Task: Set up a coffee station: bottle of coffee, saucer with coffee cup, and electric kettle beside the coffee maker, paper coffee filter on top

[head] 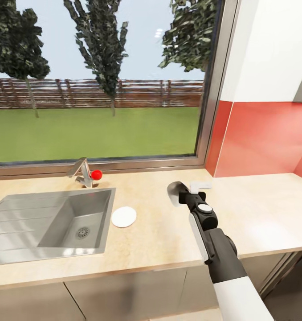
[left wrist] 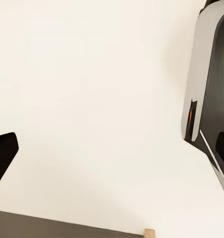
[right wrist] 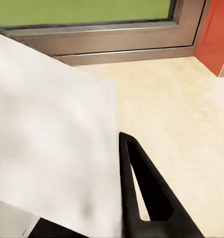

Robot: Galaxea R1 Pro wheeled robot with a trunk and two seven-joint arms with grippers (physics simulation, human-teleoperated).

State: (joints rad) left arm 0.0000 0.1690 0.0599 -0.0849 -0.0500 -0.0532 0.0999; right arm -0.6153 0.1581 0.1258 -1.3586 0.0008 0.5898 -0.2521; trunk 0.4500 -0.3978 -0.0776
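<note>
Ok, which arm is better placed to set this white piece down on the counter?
Right. Its claw is out over the countertop and appears shut on the white piece; the left wrist camera faces a plain white surface.

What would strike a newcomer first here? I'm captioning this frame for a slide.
The big window with green lawn and trees behind the stainless steel sink draws the eye first. Next come the red wall panel at right and the robot's black-and-white right arm over the beige countertop, its right gripper holding a white flat object.
</note>
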